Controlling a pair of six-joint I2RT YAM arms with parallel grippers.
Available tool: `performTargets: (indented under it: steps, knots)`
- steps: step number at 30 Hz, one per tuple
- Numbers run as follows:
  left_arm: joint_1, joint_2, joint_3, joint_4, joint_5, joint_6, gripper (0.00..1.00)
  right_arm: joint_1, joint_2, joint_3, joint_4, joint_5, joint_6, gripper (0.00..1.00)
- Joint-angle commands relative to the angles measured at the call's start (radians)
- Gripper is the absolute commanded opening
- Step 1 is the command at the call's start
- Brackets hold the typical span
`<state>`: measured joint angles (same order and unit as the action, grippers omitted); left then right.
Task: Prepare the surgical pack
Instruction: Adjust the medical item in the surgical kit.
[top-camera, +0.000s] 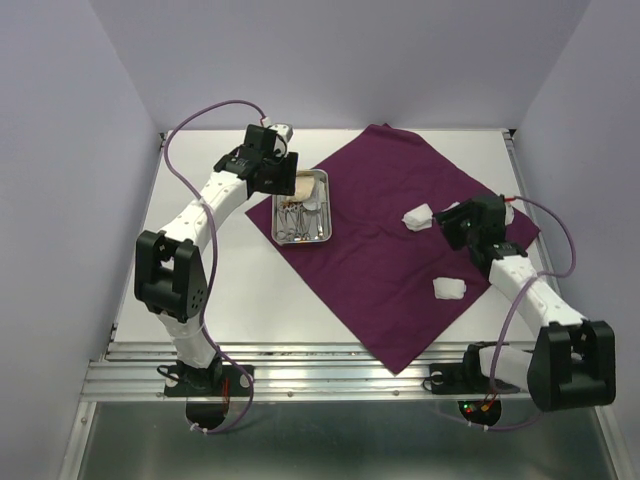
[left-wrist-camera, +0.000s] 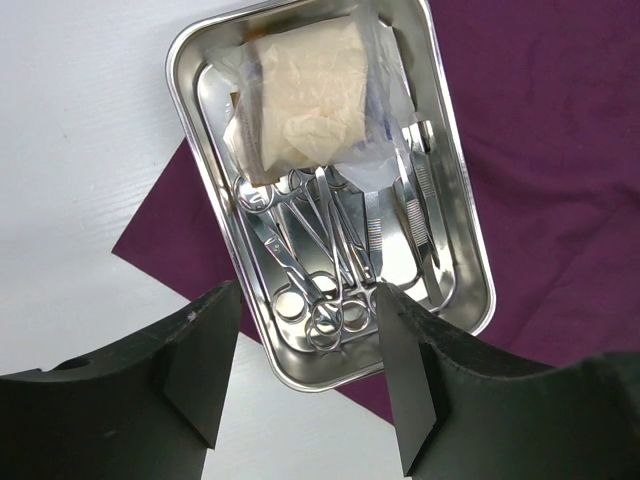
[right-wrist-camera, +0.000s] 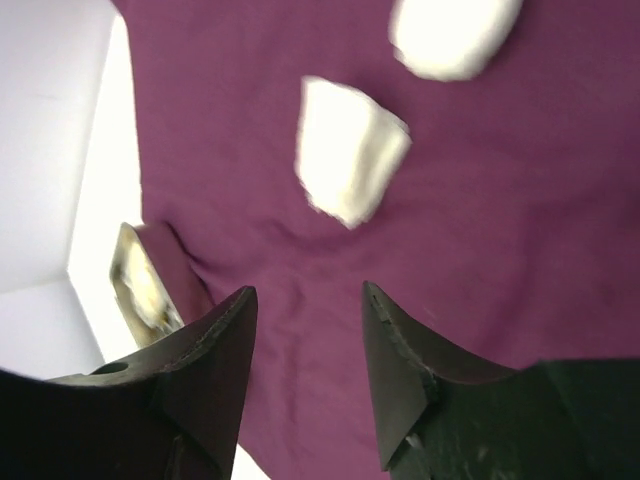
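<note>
The plum-purple cloth (top-camera: 400, 260) lies spread as a diamond on the white table. A steel tray (top-camera: 322, 178) sits on its left corner. In the left wrist view the tray (left-wrist-camera: 470, 240) holds scissors and forceps (left-wrist-camera: 320, 250) and clear packets with gauze (left-wrist-camera: 300, 100). My left gripper (top-camera: 283, 168) hovers open over the tray's end (left-wrist-camera: 305, 295), with nothing between its fingers. My right gripper (top-camera: 447, 225) stands open and empty (right-wrist-camera: 305, 295) above the cloth (right-wrist-camera: 300, 230). One white gauze pad (top-camera: 418, 216) lies just left of it, another (top-camera: 449, 288) nearer the front. Two blurred pads (right-wrist-camera: 350, 150) (right-wrist-camera: 455, 35) show ahead of its fingers.
White walls close the table on the left, back and right. An aluminium rail (top-camera: 300, 375) runs along the near edge by the arm bases. Purple cables (top-camera: 200, 120) loop above both arms. Bare white table (top-camera: 250, 290) lies left of the cloth.
</note>
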<state>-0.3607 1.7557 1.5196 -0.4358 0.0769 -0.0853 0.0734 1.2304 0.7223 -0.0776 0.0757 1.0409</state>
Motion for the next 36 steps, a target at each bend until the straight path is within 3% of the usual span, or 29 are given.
performTargets:
  steps: [1,6,10,23,36]
  knots:
    - [-0.011,-0.073,0.028,-0.001,-0.002,0.015,0.67,0.005,-0.152,-0.105,-0.207,0.019,-0.012,0.51]
    - [-0.024,-0.061,0.031,0.0,0.004,0.013,0.67,0.005,-0.42,-0.276,-0.395,0.018,0.137,0.49]
    - [-0.03,-0.053,0.033,0.002,0.006,0.018,0.67,0.005,-0.515,-0.345,-0.461,0.015,0.228,0.49]
    - [-0.032,-0.052,0.03,-0.003,-0.015,0.029,0.67,0.005,-0.528,-0.438,-0.467,0.018,0.356,0.5]
    - [-0.032,-0.038,0.04,-0.007,-0.02,0.03,0.67,0.005,-0.566,-0.472,-0.464,0.102,0.372,0.5]
